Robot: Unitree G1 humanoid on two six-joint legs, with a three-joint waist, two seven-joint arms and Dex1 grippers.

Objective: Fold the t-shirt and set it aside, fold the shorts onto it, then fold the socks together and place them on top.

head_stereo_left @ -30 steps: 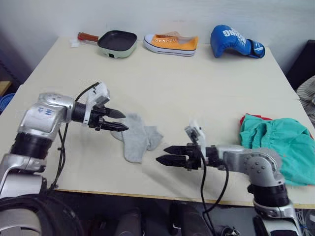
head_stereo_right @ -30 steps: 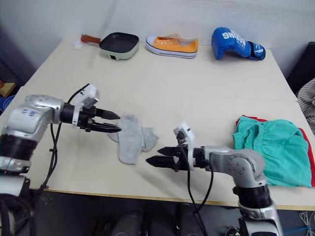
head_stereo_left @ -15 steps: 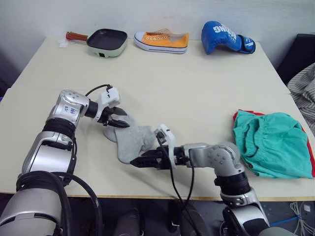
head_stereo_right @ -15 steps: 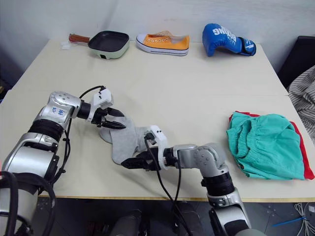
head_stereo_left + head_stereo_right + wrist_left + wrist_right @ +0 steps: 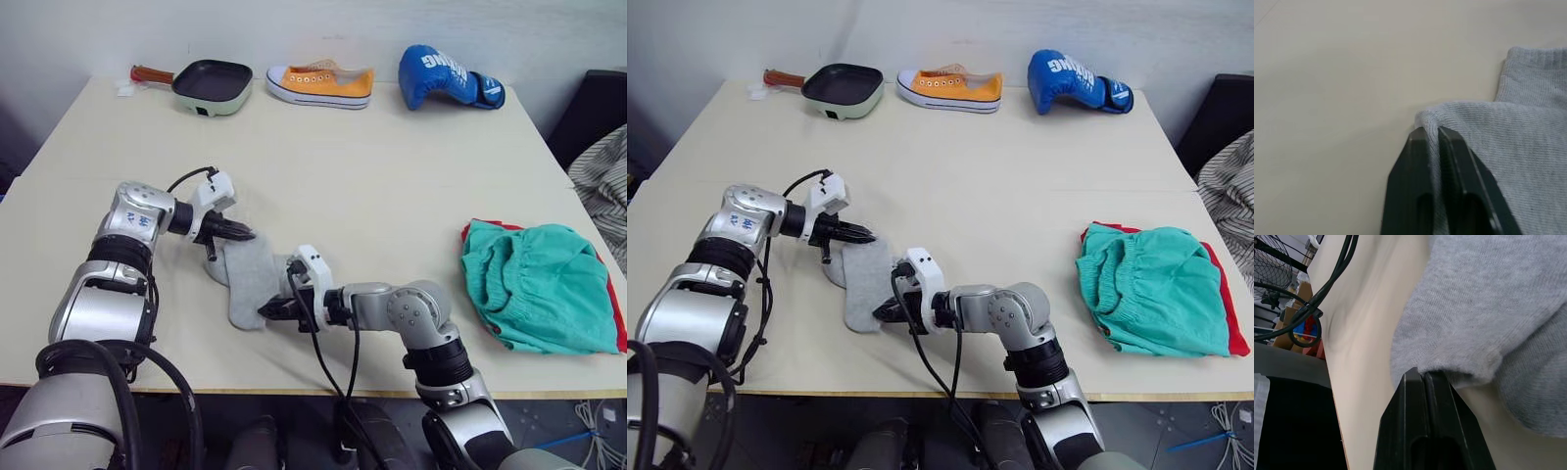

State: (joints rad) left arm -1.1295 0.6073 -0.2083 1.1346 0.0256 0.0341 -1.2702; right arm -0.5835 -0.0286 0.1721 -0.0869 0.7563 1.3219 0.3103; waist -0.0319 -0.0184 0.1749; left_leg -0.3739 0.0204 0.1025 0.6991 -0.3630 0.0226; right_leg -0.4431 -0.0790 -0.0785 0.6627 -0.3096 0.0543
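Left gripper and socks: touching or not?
Touching. In the left wrist view the left gripper has its two fingers closed on a fold at the edge of the socks, with grey fabric pinched between the tips.

Left hand [image 5: 1431, 133] pinched closed; right hand [image 5: 1420, 377] apparently closed too.

A robot-testing lab is showing: a plain beige table [image 5: 392, 176] is standing against a bare wall, with unrelated props lying along the frame's top edge, a frying pan [image 5: 208, 85], an orange sneaker [image 5: 320, 83] and a blue boxing glove [image 5: 446, 76].
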